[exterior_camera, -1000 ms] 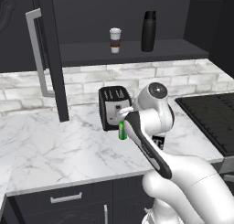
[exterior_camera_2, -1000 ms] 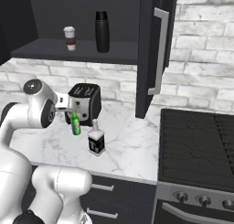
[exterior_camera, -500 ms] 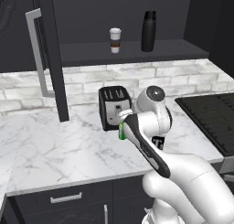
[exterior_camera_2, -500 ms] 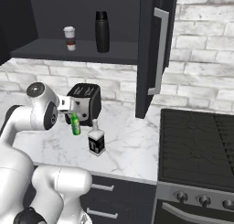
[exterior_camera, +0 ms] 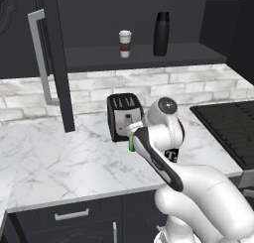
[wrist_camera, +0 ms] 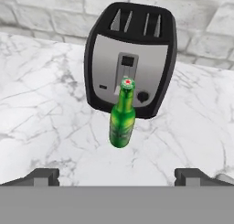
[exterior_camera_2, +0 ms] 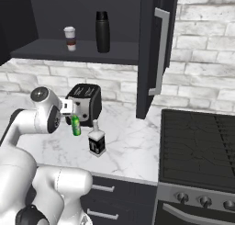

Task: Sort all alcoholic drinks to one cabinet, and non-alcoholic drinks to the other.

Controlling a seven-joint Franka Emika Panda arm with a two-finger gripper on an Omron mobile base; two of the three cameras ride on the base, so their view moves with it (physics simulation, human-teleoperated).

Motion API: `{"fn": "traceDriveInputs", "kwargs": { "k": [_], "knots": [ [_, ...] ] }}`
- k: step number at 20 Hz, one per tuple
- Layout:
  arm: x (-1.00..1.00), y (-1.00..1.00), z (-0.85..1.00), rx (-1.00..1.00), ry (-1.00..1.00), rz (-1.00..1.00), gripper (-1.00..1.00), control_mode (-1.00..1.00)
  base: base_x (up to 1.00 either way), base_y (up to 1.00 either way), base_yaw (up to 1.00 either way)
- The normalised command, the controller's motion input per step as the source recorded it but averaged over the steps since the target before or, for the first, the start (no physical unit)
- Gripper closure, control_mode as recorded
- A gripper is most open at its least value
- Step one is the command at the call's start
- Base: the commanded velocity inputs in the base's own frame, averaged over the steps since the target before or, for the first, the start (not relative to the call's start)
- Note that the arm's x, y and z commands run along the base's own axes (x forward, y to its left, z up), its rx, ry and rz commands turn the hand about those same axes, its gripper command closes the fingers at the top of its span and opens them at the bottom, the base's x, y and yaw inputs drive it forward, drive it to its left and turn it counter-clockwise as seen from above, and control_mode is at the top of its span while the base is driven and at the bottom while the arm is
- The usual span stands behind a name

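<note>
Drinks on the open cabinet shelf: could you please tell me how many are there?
2: the coffee cup stands on the shelf, and the black flask stands apart to its right. Closed cabinet sections may hide more.

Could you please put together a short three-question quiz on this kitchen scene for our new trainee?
1. True or false: the tool is open, with the green beer bottle standing ungrasped beyond it.
2. Which two drinks stand on the open cabinet shelf?
3. In the right base view, the squat pale bottle stands: A) on the stove, B) on the counter in front of the toaster, C) on the shelf.

Key: 1 true; 2 the coffee cup and the black flask; 3 B.
</note>
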Motion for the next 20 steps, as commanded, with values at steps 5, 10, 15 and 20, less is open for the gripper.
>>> {"fn": "traceDriveInputs", "kwargs": {
  "k": [5,10,15,20],
  "knots": [
    [0.24,0.00,-0.12,0.00,0.00,0.00,-1.00,-1.00,0.00,0.00,0.00],
    [0.27,0.00,-0.11,0.00,0.00,0.00,-1.00,-1.00,0.00,0.00,0.00],
    [0.22,0.00,-0.13,0.00,0.01,0.00,-1.00,-1.00,0.00,0.00,0.00],
    [0.16,0.00,-0.16,0.00,0.05,0.00,-1.00,-1.00,0.00,0.00,0.00]
  ]
}}
